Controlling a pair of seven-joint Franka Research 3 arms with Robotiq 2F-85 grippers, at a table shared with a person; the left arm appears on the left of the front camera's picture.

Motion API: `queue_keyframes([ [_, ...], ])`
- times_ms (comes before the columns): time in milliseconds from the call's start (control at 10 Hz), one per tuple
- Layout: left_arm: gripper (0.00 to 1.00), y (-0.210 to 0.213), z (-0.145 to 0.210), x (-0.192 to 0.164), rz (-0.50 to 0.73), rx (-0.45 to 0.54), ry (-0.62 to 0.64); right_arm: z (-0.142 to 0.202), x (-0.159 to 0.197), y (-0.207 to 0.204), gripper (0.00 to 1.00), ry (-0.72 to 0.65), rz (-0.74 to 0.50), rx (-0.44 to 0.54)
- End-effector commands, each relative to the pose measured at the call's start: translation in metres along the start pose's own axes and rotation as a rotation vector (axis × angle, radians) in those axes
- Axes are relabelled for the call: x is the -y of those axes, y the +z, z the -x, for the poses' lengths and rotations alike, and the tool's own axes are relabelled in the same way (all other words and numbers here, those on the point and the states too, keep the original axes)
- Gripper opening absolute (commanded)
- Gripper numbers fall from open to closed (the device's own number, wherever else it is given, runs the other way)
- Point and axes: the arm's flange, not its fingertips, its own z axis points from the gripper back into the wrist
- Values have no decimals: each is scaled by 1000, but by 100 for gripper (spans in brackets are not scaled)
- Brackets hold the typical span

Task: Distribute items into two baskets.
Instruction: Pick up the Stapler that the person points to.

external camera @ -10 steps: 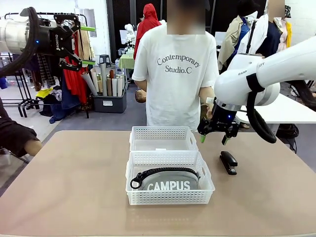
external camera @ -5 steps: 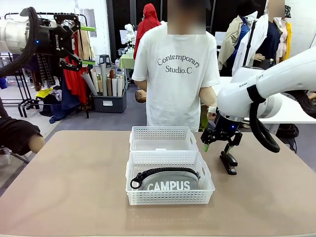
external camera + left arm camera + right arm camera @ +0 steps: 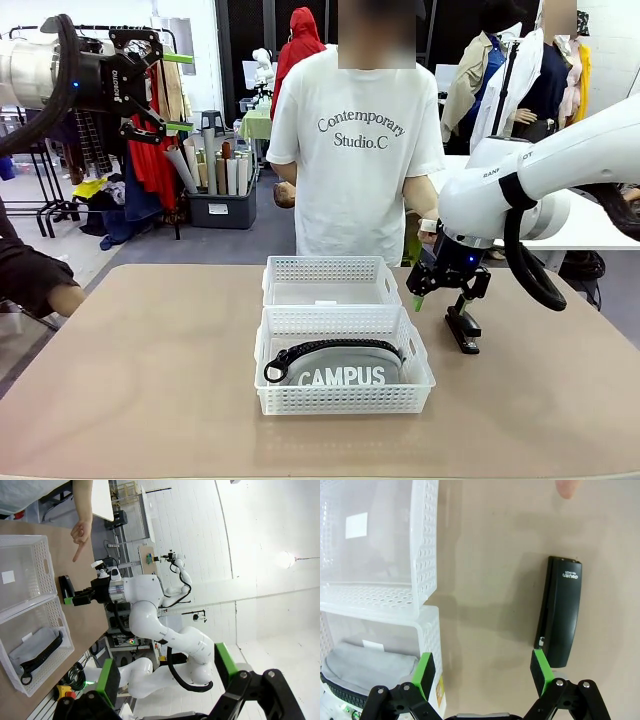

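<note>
The grey CAMPUS pouch [image 3: 345, 368] lies in the near white basket [image 3: 340, 402]. Behind it stands the far basket [image 3: 330, 268], holding no item. The black stapler [image 3: 463, 330] lies on the table right of the baskets. My right gripper [image 3: 443, 298] hangs open low over the stapler's far end. In the right wrist view the stapler [image 3: 562, 611] sits by the right-hand finger [image 3: 540, 669], off-centre of the open gripper [image 3: 482, 672]. My left gripper [image 3: 165, 90] is open, raised high at the left with nothing in it. The left wrist view shows the pouch [image 3: 37, 650] and stapler [image 3: 66, 587].
A person stands at the far side; one hand [image 3: 82, 532] points a finger down at the table near the stapler, its fingertip [image 3: 567, 487] at the top of the right wrist view. Bare tabletop [image 3: 150, 370] spreads left of the baskets. Another person's sleeve [image 3: 30, 275] is at the left edge.
My right gripper has come down and slightly right, from above the table to just over the stapler's far end, still open. The left arm, baskets and pouch have not moved.
</note>
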Motion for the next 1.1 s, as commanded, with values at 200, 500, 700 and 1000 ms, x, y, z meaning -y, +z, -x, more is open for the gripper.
queue_keyframes([
  [200, 100, 1, 1, 1, 4, 0, -1, 0, 0, 0, 100, 0, 0, 0],
  [500, 100, 1, 1, 1, 4, 0, -1, -15, 19, 11, 100, 42, 49, 35],
  [700, 100, 1, 1, 1, 4, 0, -1, -22, 32, 8, 100, 58, 95, 84],
  [1000, 100, 1, 1, 1, 4, 0, -1, -27, 33, -10, 100, 65, 110, 70],
])
